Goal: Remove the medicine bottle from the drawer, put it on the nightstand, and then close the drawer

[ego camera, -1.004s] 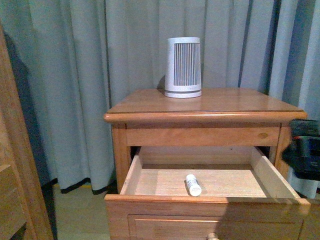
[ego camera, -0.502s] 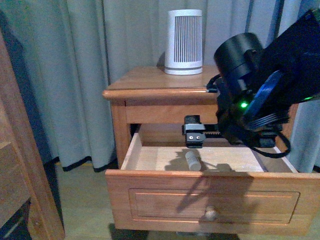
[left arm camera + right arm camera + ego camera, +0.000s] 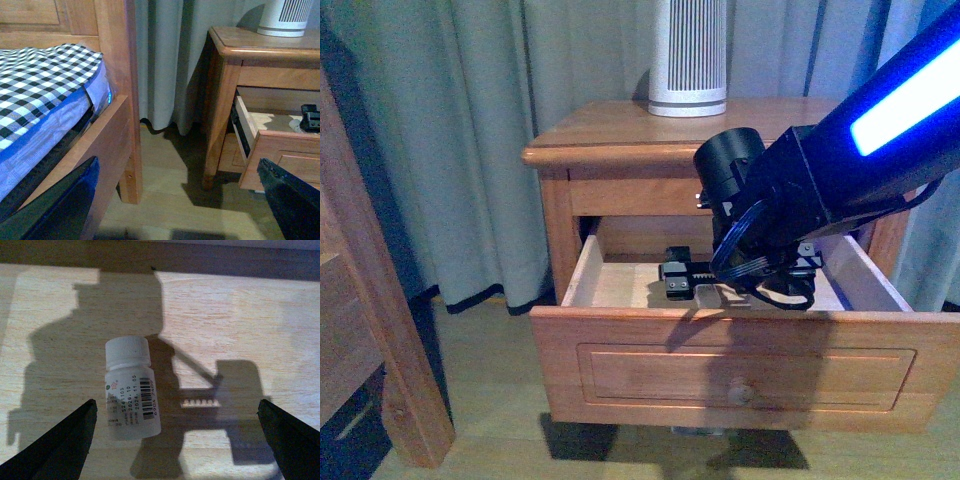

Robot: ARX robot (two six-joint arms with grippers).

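A: Item one, nightstand (image 3: 555,215)?
B: Orange-brown wood. A ribbed white device (image 3: 687,55) stands at the back of its tabletop (image 3: 610,125), with a grey curtain (image 3: 470,130) behind.

A: Item two, drawer (image 3: 745,375)?
B: Upper one, pulled well out, round knob (image 3: 742,393) on the front, pale floor inside.

A: Item three, medicine bottle (image 3: 131,390)?
B: White, capped, barcode label. It lies on its side on the drawer floor (the front view hides it behind the arm).

A: Item four, right tool (image 3: 678,280)?
B: Down inside the drawer, fingers spread wide to either side of the bottle, touching nothing, holding nothing.

A: Item five, left tool (image 3: 177,205)?
B: Wide apart too, empty, low beside the bed frame (image 3: 117,100) and checked bedding (image 3: 45,75), well away from the nightstand.
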